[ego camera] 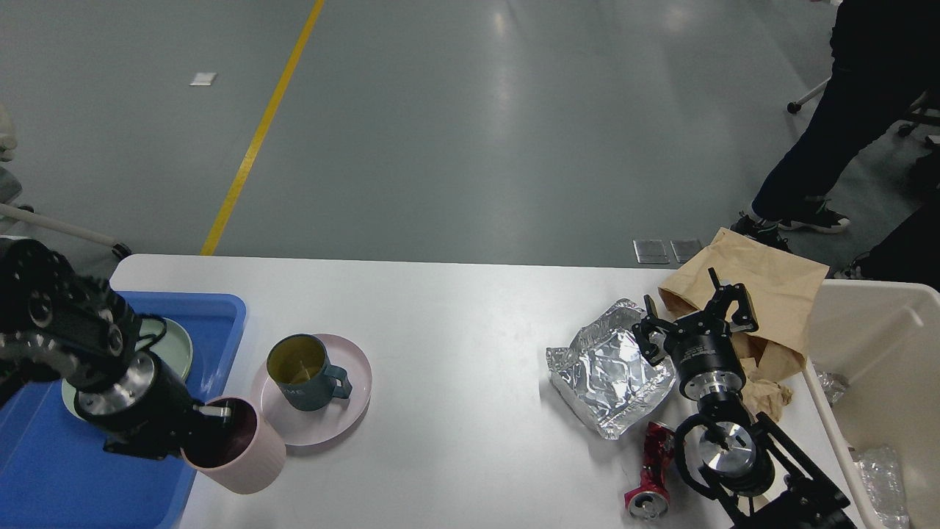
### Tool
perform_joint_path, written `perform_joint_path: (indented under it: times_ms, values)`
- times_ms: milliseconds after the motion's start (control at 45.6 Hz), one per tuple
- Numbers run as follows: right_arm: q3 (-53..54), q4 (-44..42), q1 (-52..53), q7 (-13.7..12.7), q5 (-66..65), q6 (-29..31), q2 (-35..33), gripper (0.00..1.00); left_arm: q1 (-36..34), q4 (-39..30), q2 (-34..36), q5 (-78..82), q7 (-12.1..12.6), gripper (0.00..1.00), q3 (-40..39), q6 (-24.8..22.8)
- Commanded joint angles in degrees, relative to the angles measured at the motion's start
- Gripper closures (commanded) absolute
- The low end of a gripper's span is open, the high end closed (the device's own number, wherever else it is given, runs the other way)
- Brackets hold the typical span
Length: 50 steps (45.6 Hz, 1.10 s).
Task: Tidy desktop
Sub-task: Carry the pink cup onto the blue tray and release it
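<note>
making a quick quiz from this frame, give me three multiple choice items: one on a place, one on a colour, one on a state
1. Where does the blue mug stand?
A. on the pink plate
B. in the blue tray
C. on the foil

2. What colour is the crushed can near the right arm?
A. green
B. red
C. yellow

3. What is the left tool doing?
A. hanging open over the green plate
B. pinching the paper bag
C. gripping the pink cup by its rim

Answers:
1 A: the mug sits on the pink plate, beside the blue tray.
2 B: its crumpled body is red.
3 C: one finger is inside the pink cup, at its rim.
</note>
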Motion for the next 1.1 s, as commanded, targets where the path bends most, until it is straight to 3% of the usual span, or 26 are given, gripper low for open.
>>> perform_joint_path:
  times_ms: [0,131,307,526,745,920,1074]
  values:
    - [0.0,-0.01,0.01,0.0,0.0,0.0,0.0,0.0,-11.31,-1.02,-0.3,0.81,-0.06,1.0,1.03,-12.47]
    - [0.0,-0.01,0.01,0.0,0.0,0.0,0.0,0.0,-20.8,-2.43,-0.48,0.81,0.03,1.0,1.2,-20.3]
    - [0.0,-0.01,0.01,0.0,0.0,0.0,0.0,0.0,-30.91,-5.15,-2.06,0.81,-0.32,1.0,3.22,-23.03]
    - [0.0,-0.01,0.01,0.0,0.0,0.0,-0.09,0.0,-30.84,-4.28,-1.18,2.3,-0.32,1.0,6.12,-22.86]
    - [0.0,0.08,-0.08,0.0,0.0,0.0,0.0,0.0,-22.42,2.48,11.02,12.22,-0.68,1.0,8.32,-21.72]
    - [0.0,0.08,-0.08,0.0,0.0,0.0,0.0,0.0,-7.22,12.06,23.85,20.31,-0.5,1.0,4.12,-17.33]
    - [0.0,0.08,-0.08,0.0,0.0,0.0,0.0,0.0,8.52,22.95,30.37,25.06,-0.41,1.0,-3.27,-14.86]
